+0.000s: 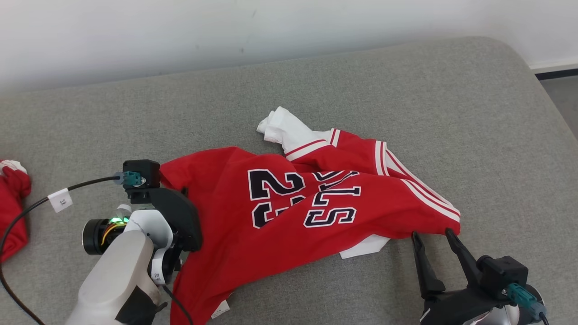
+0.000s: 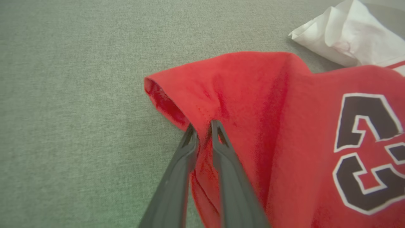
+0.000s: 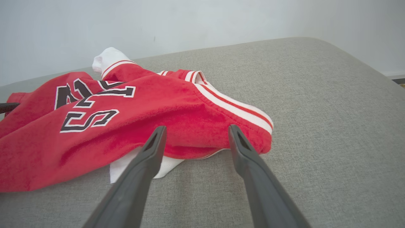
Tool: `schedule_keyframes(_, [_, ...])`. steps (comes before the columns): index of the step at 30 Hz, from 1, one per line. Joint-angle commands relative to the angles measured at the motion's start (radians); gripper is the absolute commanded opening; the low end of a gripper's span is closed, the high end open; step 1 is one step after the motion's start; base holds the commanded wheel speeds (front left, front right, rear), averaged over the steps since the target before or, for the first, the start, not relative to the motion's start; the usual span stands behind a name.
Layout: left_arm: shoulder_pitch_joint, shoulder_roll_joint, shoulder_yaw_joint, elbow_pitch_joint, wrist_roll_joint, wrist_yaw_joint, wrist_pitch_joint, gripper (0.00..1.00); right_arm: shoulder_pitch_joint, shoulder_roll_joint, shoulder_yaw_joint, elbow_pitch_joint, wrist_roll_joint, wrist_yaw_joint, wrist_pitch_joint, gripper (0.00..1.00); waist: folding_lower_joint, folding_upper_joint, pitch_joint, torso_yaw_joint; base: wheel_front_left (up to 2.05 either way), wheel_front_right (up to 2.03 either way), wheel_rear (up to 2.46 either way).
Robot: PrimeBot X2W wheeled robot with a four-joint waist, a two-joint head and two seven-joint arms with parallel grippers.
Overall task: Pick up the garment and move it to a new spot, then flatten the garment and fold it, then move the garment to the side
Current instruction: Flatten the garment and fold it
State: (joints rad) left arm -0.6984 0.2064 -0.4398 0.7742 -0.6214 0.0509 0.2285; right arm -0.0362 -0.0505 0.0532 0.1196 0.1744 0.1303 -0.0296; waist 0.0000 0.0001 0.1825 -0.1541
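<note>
Jaws of the left gripper (image 2: 202, 126) squeeze almost shut on the edge of the red shirt (image 2: 284, 142) in the left wrist view. Right wrist view shows the right gripper (image 3: 196, 129) wide open, tips at the striped corner, holding nothing. Head view shows the crumpled shirt on the grey cushion (image 1: 406, 90), another red cloth (image 1: 11, 212) far left, and the left arm (image 1: 117, 271) hiding its tips.

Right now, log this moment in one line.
left gripper: jaws shut on shirt edge | right gripper: jaws open near striped trim | shirt: crumpled on cushion
</note>
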Motion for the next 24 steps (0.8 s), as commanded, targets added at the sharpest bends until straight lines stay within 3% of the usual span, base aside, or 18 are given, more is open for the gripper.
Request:
schedule_keyframes(1, [-0.015,0.002,0.004,0.005,-0.008,-0.005,-0.01,0.0,0.003,0.0,-0.005,-0.004,-0.009,0.001,0.002,1.0,0.0,-0.0001,0.006,-0.004,0.0,0.0,0.0])
schedule_keyframes(17, [-0.157,0.086,0.062,0.043,0.017,0.02,-0.176,0.0,-0.01,0.0,0.014,-0.051,-0.03,0.001,0.027,1.0,0.0,-0.0001,0.078,-0.031,0.0,0.0,0.0])
schedule_keyframes(24, [-0.25,0.161,0.078,0.078,0.05,0.041,-0.23,0.0,-0.035,0.0,0.035,-0.074,-0.032,0.001,0.032,1.0,0.0,-0.0001,0.154,-0.064,0.0,0.0,0.0])
